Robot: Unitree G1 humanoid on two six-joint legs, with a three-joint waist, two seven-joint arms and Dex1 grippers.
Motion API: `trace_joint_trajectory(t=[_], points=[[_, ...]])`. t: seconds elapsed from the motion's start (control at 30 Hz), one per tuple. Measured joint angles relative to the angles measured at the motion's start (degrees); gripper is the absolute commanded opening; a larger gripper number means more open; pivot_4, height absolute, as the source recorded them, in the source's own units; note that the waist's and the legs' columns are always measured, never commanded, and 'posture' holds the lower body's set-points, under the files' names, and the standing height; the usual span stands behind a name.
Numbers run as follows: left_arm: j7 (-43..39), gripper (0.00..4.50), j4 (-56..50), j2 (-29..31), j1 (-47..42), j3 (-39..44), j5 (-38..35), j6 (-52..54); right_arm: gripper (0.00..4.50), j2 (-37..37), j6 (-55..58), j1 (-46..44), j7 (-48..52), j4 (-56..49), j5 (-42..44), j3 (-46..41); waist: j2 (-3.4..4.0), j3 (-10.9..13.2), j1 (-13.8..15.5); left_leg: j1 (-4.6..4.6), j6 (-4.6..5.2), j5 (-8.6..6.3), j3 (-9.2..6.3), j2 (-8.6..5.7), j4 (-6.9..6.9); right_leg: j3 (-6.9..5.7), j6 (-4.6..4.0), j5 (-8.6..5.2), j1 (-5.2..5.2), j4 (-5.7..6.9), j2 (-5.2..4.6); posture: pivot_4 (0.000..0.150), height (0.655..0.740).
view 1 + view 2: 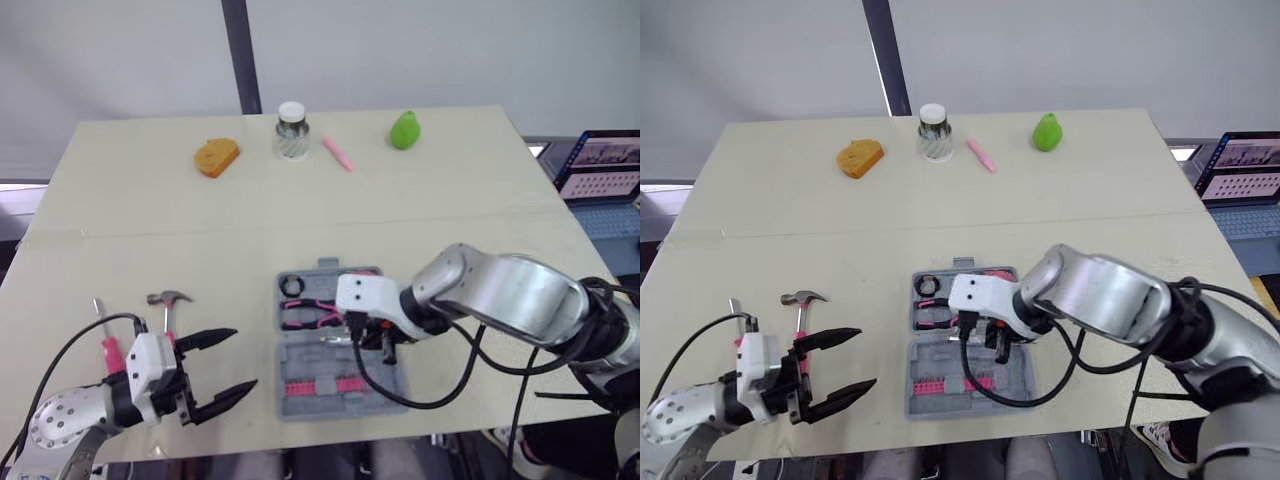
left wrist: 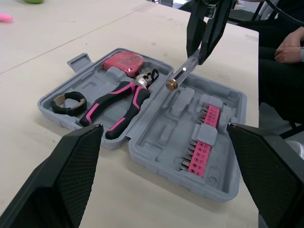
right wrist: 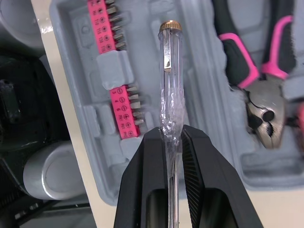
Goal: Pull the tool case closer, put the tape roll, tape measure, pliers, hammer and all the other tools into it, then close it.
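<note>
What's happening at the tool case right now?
The right gripper holds a clear-handled screwdriver over the open tool case. The pliers, tape roll and tape measure already lie in it. The left gripper hangs open near the hammer and a pink-handled screwdriver, both on the table outside the case.

Left gripper hovers, jaws wide apart; right gripper, arm bent inward, pinches a clear screwdriver.

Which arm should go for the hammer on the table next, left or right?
Left. The left gripper is open and sits right beside the hammer, while the right gripper is shut on a clear-handled screwdriver over the open tool case, so it likely has to set that down first.
</note>
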Motion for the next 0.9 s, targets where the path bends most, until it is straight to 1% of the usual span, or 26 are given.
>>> trace_joint_trajectory(t=[0.3, 0.5, 0.63, 0.77, 0.9], points=[[1.2, 4.5, -1.4, 0.1, 0.3, 0.1, -0.1, 2.4, 0.03, 4.6, -4.4, -2.0, 0.0, 5.9, -4.7, 5.8, 0.0, 0.0, 0.0, 0.0, 0.0, 0.0, 0.0, -0.01, 0.0, -0.02, 0.0, 0.0, -0.02, 0.02, 0.03, 0.15, 0.695], [0.6, 4.5, -1.4, 0.4, 2.4, 0.5, 0.0, 2.1, 0.03, 7.3, -6.8, -2.6, 0.3, 9.2, -7.2, 8.3, -0.01, 0.0, 0.0, -0.01, 0.0, 0.0, 0.0, -0.02, 0.0, -0.04, 0.0, 0.0, -0.03, 0.04, 0.03, 0.15, 0.695], [-2.0, 4.5, -0.1, 0.6, 5.2, 1.7, 1.5, -1.8, 0.03, 8.5, -7.9, -2.6, 0.5, 10.5, -8.6, 9.2, -0.01, 0.0, -0.1, -0.01, 0.0, 0.0, 0.0, -0.01, 0.0, -0.06, 0.0, 0.0, -0.05, 0.04, 0.05, 0.15, 0.695], [-4.4, 4.5, 4.1, 0.5, 7.1, 2.3, 3.7, -6.6, 0.03, 10.1, -8.8, -2.6, 0.6, 12.5, -9.9, 9.8, -0.01, 0.0, 0.0, -0.01, 0.0, 0.0, 0.03, -0.02, 0.0, -0.09, 0.0, 0.0, -0.09, 0.06, 0.05, 0.15, 0.695], [-5.3, 4.5, 6.5, -0.1, 8.1, 2.4, 4.6, -9.9, 0.03, 11.4, -9.7, -2.6, 0.9, 14.3, -10.9, 11.3, -0.01, 0.0, 0.0, -0.05, 0.0, 0.0, 0.04, -0.02, 0.0, -0.13, 0.0, 0.0, -0.13, 0.09, 0.0, 0.15, 0.695]])
